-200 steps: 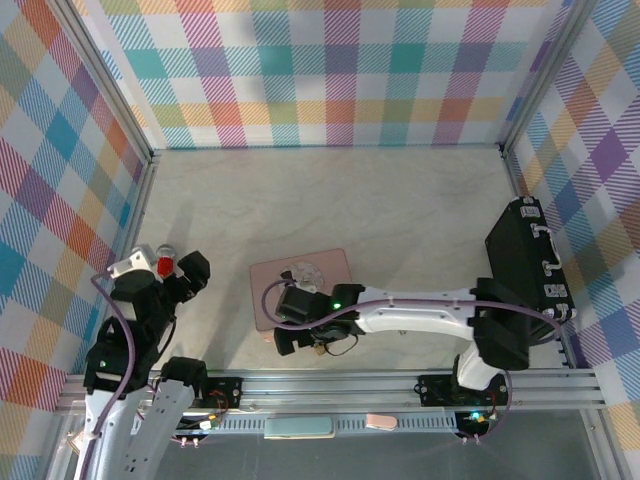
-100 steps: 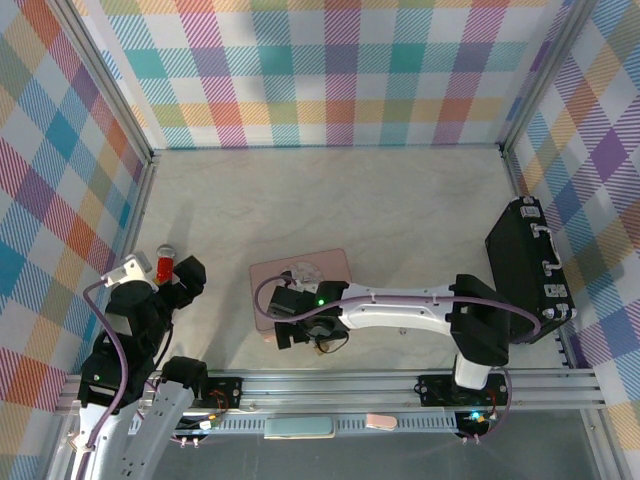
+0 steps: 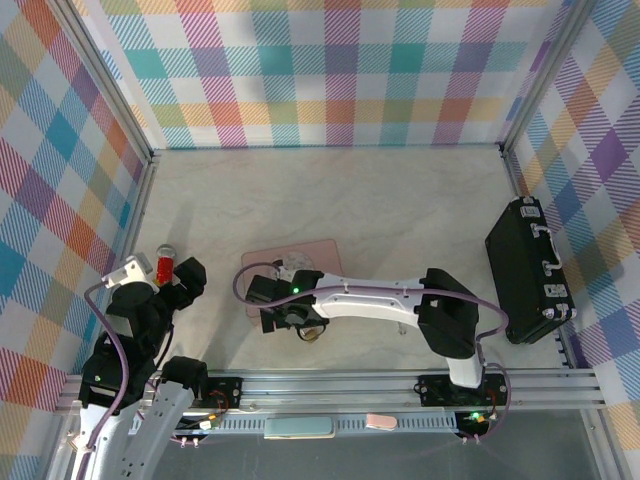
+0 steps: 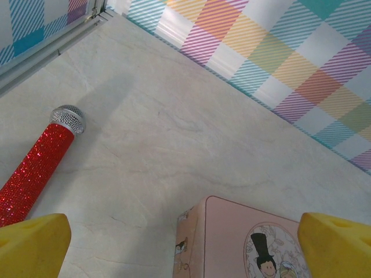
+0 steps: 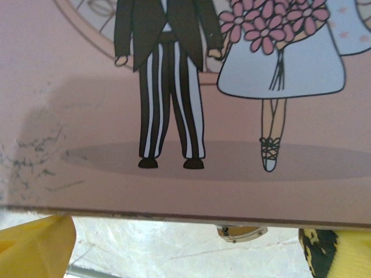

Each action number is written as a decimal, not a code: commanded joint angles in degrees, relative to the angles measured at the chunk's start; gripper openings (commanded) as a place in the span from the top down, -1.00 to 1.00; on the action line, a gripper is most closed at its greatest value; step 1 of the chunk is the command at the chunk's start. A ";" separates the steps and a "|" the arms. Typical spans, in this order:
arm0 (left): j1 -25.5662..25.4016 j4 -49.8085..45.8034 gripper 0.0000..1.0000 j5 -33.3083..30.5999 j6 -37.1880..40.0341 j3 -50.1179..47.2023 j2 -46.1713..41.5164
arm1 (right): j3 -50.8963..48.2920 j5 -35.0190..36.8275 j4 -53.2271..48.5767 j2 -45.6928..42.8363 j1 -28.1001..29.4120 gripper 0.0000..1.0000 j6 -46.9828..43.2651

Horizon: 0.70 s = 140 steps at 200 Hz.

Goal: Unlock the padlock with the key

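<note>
Now | left hand (image 4: pixel 184 243): apart | right hand (image 5: pixel 185 246): apart, at pink tin (image 5: pixel 185 174) edge | padlock (image 3: pixel 312 333): long axis unclear

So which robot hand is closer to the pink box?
Right. The right gripper is at the near edge of the pink box; the left gripper sits off to the left, beside the red microphone.

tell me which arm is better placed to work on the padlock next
Right. The right gripper hangs with open jaws over the near edge of the pink tin, where a brass-coloured bit, likely the padlock, peeks out. The left gripper sits off by the toy microphone, farther away.
</note>
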 commanded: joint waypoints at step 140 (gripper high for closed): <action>-0.87 2.96 -0.99 2.49 1.01 -1.35 9.87 | 3.42 -4.51 7.60 -1.05 -8.50 -0.97 -15.66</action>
